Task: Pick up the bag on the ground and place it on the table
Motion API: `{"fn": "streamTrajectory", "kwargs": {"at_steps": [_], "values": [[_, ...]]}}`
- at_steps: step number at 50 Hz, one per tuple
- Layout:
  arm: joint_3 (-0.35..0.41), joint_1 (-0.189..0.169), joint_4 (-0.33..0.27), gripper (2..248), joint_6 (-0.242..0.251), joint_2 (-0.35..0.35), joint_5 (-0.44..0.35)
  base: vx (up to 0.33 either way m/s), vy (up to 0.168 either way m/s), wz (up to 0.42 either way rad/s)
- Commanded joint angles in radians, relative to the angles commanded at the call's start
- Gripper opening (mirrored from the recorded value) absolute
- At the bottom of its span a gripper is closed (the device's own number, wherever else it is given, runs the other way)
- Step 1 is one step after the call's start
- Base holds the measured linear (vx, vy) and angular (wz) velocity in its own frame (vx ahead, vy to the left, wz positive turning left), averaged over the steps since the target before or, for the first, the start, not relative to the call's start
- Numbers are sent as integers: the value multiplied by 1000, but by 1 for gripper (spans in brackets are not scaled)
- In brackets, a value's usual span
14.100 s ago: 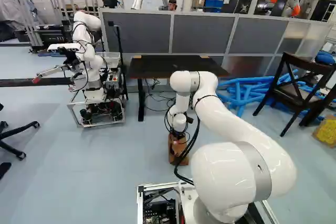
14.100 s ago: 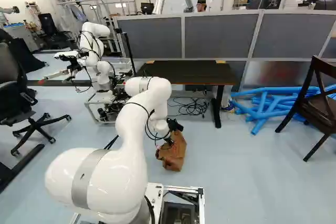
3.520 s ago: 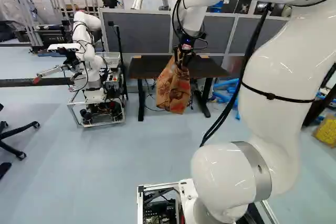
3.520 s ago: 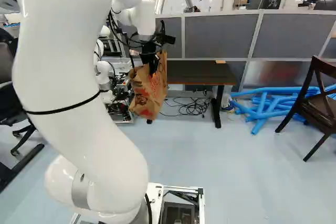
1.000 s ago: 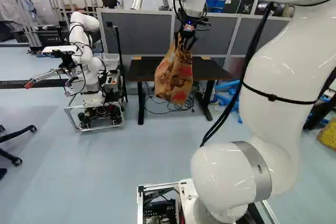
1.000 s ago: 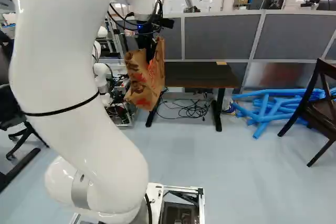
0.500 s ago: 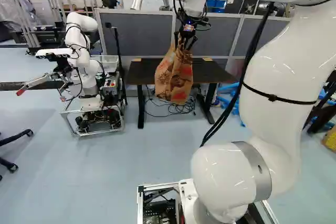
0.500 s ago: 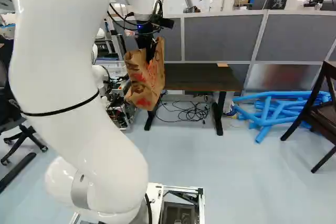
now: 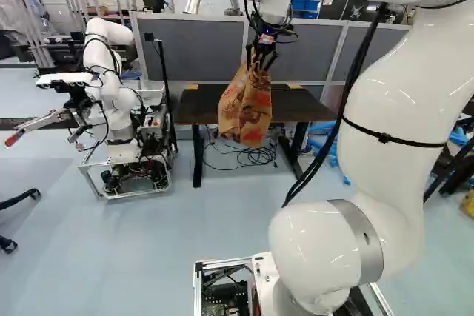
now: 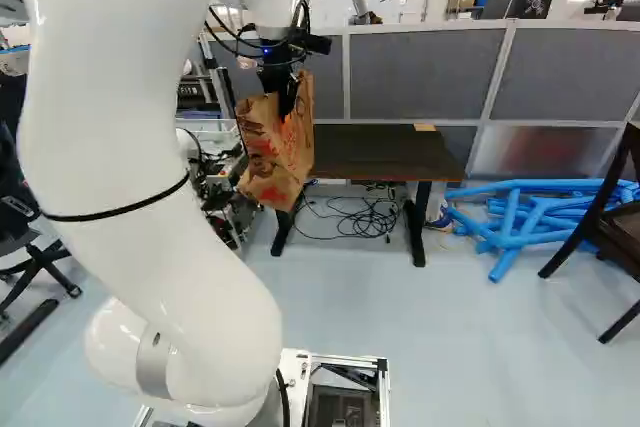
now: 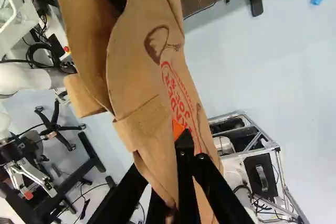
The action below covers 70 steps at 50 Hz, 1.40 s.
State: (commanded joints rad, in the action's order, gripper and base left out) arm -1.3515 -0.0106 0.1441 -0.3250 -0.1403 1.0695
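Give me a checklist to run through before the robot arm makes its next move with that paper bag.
1. Bag gripped: ok, pinched in the gripper.
2. Bag off the floor: ok, it hangs in the air.
3. Bag over the table: not ok, it hangs on the near side.
4. Bag's bottom high enough for the tabletop: cannot tell.
5. Landing spot free: cannot tell, the bag hides part of the tabletop.
6. Other robot away from the bag: ok.

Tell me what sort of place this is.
Most likely a robotics lab or workshop: another robot, a white arm on a metal frame, stands near the long grey partition, and blue tubes lie piled on the floor.
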Motion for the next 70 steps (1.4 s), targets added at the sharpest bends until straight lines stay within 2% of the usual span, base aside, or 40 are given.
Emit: {"fn": "streamTrajectory", "kwargs": {"at_steps": [70], "values": [[0,0,0,22,0,0,0,121,-21,-6]]}}
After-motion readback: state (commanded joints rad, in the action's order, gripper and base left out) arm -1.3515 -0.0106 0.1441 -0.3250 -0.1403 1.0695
